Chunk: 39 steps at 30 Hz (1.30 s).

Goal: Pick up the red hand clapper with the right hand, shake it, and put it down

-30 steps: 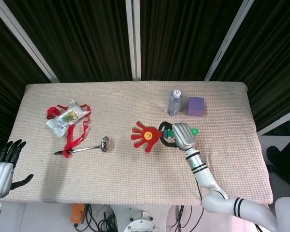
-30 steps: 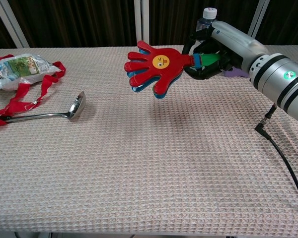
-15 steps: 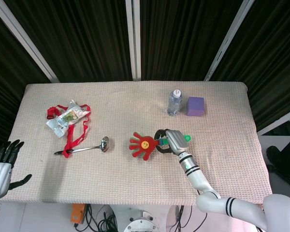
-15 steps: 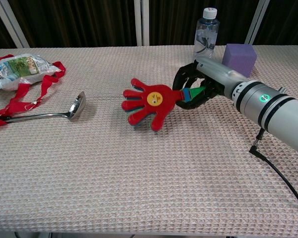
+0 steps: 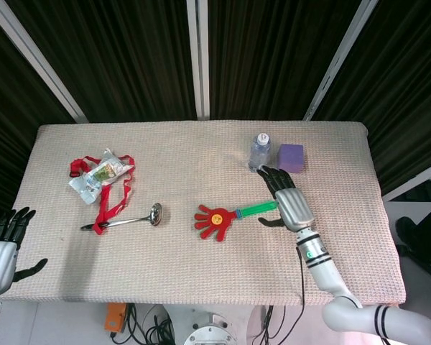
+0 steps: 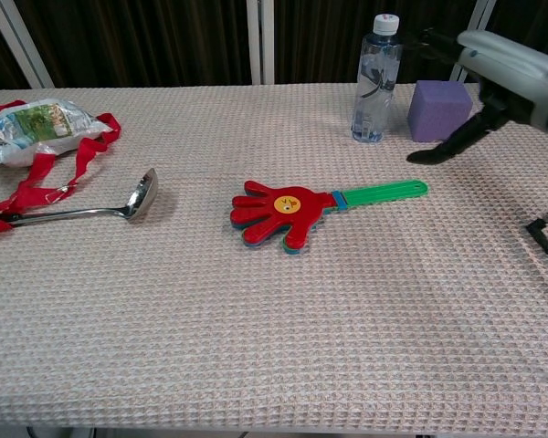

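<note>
Since the earlier frames our right hand (image 5: 292,203) has let go of the red hand clapper (image 5: 232,215) and risen away from it: a moment ago the fingers were wrapped round the green handle with the clapper low over the cloth, and now the toy lies flat on the table (image 5: 201,273) with nothing touching it. Our right hand's fingers are spread and empty, the thumb hanging down just beyond the handle's green tip in the chest view, the other fingers reaching back toward the water bottle (image 5: 258,152) and the purple cube (image 5: 290,158). The red palm end of the clapper points away from those fingers, toward the ladle (image 5: 123,219) and the red-ribboned packet (image 5: 100,175), which sit well apart from it. Our left hand (image 5: 1,244) waits at the near table edge, fingers apart, holding nothing. We judge the pick-up, the shake and the put-down all complete, since the clapper rests released on the cloth. What is left, as far as we can tell, is only drawing the right arm back clear of the bottle.
</note>
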Each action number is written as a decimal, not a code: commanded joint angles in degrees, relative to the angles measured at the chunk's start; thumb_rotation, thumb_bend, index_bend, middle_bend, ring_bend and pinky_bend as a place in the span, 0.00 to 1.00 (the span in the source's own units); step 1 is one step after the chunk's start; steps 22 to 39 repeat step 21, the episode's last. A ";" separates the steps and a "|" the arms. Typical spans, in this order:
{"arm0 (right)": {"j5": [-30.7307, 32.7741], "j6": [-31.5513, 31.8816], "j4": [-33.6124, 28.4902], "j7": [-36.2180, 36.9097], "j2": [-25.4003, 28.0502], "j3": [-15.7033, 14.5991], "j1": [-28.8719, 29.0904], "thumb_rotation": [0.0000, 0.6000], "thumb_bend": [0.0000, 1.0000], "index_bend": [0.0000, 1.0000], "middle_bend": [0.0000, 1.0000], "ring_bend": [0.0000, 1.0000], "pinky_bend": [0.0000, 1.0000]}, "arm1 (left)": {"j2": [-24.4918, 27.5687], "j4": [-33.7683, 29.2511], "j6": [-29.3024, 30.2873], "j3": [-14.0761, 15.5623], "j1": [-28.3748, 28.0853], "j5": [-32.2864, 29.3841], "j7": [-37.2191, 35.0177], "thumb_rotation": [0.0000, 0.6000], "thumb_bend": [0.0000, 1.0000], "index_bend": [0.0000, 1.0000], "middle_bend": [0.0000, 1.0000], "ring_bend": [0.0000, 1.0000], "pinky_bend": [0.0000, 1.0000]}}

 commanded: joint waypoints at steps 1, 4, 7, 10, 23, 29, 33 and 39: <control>-6.63 7.24 -7.86 -4.77 12.01 -8.59 -8.44 1.00 0.06 0.00 0.00 0.00 0.00 | -0.13 0.02 0.19 -0.11 0.07 -0.14 1.04 1.00 0.13 0.08 0.05 0.00 0.00; -11.02 13.00 -7.86 -3.91 17.27 -12.80 -13.58 1.00 0.08 0.00 0.00 0.00 0.00 | -0.22 -0.11 0.22 -0.01 0.41 -0.68 1.54 1.00 0.13 0.08 0.05 0.00 0.00; -13.41 20.52 -4.05 -4.22 19.21 -14.99 -19.08 1.00 0.08 0.00 0.00 0.00 0.00 | -0.05 -0.11 0.06 0.17 0.55 -0.85 2.22 1.00 0.13 0.08 0.05 0.00 0.00; -12.96 25.63 -0.17 -2.12 19.20 -15.35 -23.33 1.00 0.08 0.00 0.00 0.00 0.00 | 0.01 -0.25 0.13 0.18 0.61 -0.79 2.39 1.00 0.13 0.08 0.05 0.00 0.00; -11.46 25.42 6.83 4.42 16.88 -13.11 -25.72 1.00 0.08 0.00 0.00 0.00 0.00 | -0.24 -0.61 -0.36 -0.06 0.09 -0.52 3.42 1.00 0.13 0.08 0.05 0.00 0.00; -11.46 25.42 6.83 4.42 16.88 -13.11 -25.72 1.00 0.08 0.00 0.00 0.00 0.00 | -0.24 -0.61 -0.36 -0.06 0.09 -0.52 3.42 1.00 0.13 0.08 0.05 0.00 0.00; -11.46 25.42 6.83 4.42 16.88 -13.11 -25.72 1.00 0.08 0.00 0.00 0.00 0.00 | -0.24 -0.61 -0.36 -0.06 0.09 -0.52 3.42 1.00 0.13 0.08 0.05 0.00 0.00; -11.46 25.42 6.83 4.42 16.88 -13.11 -25.72 1.00 0.08 0.00 0.00 0.00 0.00 | -0.24 -0.61 -0.36 -0.06 0.09 -0.52 3.42 1.00 0.13 0.08 0.05 0.00 0.00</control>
